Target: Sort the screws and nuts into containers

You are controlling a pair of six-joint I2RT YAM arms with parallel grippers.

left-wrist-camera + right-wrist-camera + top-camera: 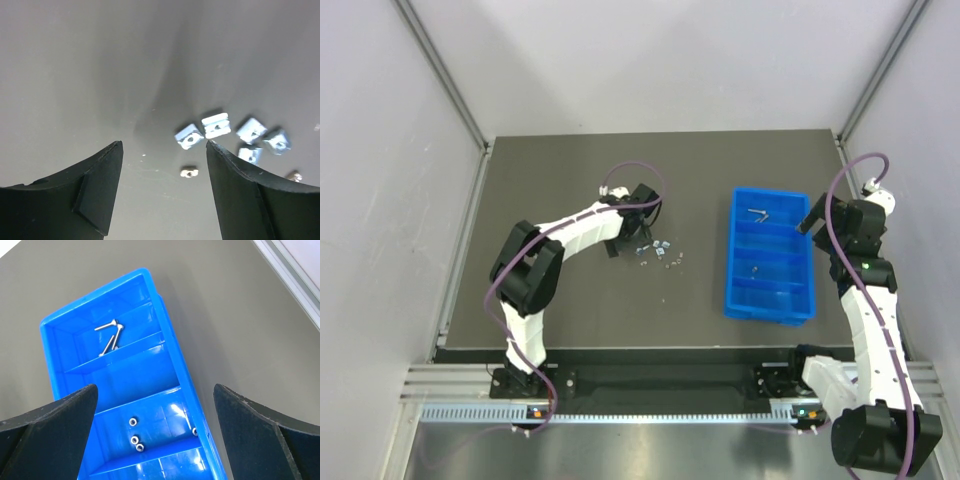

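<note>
The blue four-compartment tray (735, 255) lies right of centre; it also shows in the right wrist view (167, 330). Its far compartment holds a few screws (111, 335). The third compartment holds several small nuts (134, 439). A cluster of silvery square nuts (235, 134) lies on the dark mat (570, 180), seen also from above (658, 250). One small nut (189, 173) lies between my left gripper's open fingers. My left gripper (164, 147) is open and empty just above the mat beside the cluster. My right gripper (155, 390) is open and empty above the tray.
Grey walls and aluminium frame posts (450, 90) enclose the mat. An aluminium rail (650, 385) runs along the near edge by the arm bases.
</note>
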